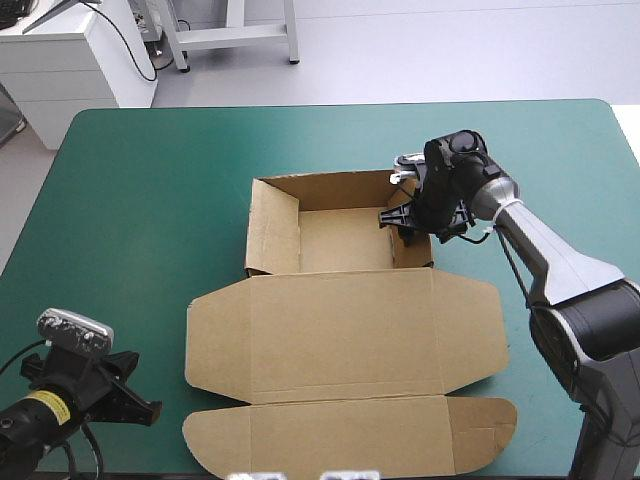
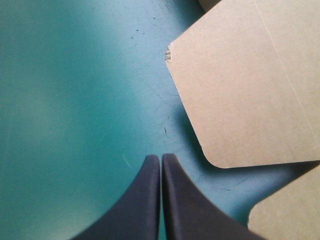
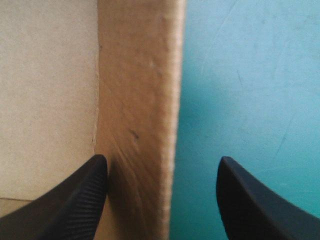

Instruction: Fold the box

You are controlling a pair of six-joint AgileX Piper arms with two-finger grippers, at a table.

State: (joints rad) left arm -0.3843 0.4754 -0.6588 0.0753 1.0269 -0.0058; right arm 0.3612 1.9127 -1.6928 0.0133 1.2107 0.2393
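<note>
On the teal-green cover (image 1: 150,200), about the table's middle, I find the box (image 1: 340,242) standing as an open tray, with its lid (image 1: 345,335) laid flat toward the near edge. The far wall and the left wall (image 1: 272,235) are raised, the left one apparently doubled inward. The brown board looks sound, with no tear that I can make out. The lid's rounded side flaps and its front flap (image 1: 350,438) lie flat on the cover. I judge the step in hand to be the grasping of the right wall (image 3: 140,100) — the right gripper (image 3: 162,162) is poised over it with its black fingers apart, one inside the tray and one outside over the cover, the wall's top edge running between them. Whether either finger touches the board I cannot tell. The left gripper (image 2: 161,161) sits near the table's near left corner, fingers pressed together on nothing, near a rounded lid flap but apart from it. The next move, in my judgement, calls for pinching that wall — lightly, since the board would likely crease if squeezed off its fold line.
</note>
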